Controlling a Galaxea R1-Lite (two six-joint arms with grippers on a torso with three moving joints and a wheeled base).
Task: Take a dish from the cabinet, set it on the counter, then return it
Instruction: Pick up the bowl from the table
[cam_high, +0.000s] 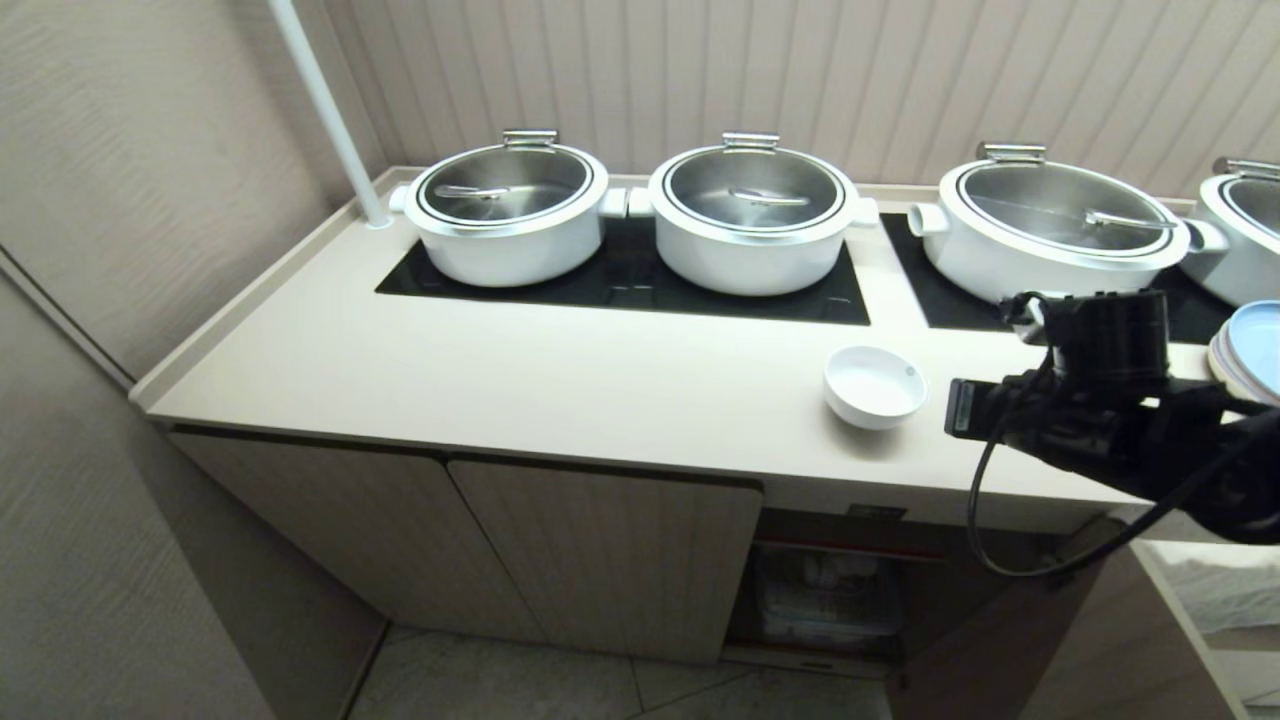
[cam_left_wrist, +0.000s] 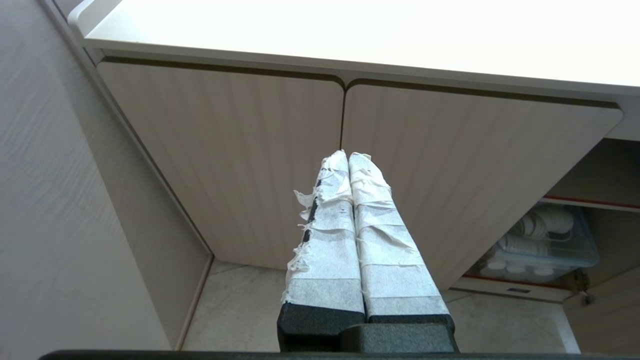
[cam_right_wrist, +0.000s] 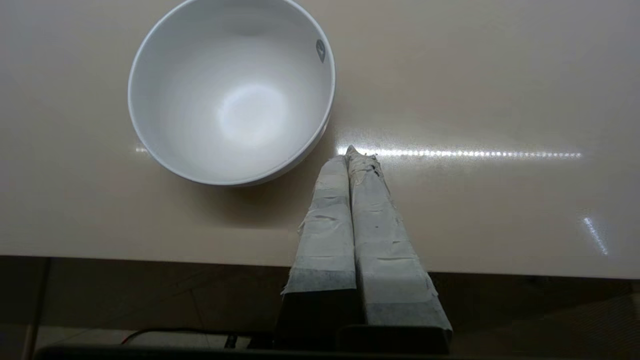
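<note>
The dish (cam_high: 873, 385), a small white bowl, stands upright and empty on the cream counter (cam_high: 550, 370), near its front edge. In the right wrist view the dish (cam_right_wrist: 230, 95) lies just beside my right gripper (cam_right_wrist: 350, 152), which is shut with nothing between its taped fingers and hovers over the counter (cam_right_wrist: 475, 100) without touching the bowl. My right arm (cam_high: 1100, 420) reaches in from the right. The cabinet (cam_high: 600, 560) below has one compartment open (cam_high: 830, 590). My left gripper (cam_left_wrist: 347, 155) is shut and empty, parked low facing the closed cabinet doors (cam_left_wrist: 225, 165).
Several white pots with steel lids (cam_high: 510, 215) (cam_high: 755, 225) (cam_high: 1050, 235) sit on black hob panels (cam_high: 640, 280) behind the dish. A white pole (cam_high: 325, 110) rises at the back left corner. A clear bin of white dishes (cam_left_wrist: 545, 240) sits in the open compartment. A blue-topped stack (cam_high: 1250, 350) is at the right edge.
</note>
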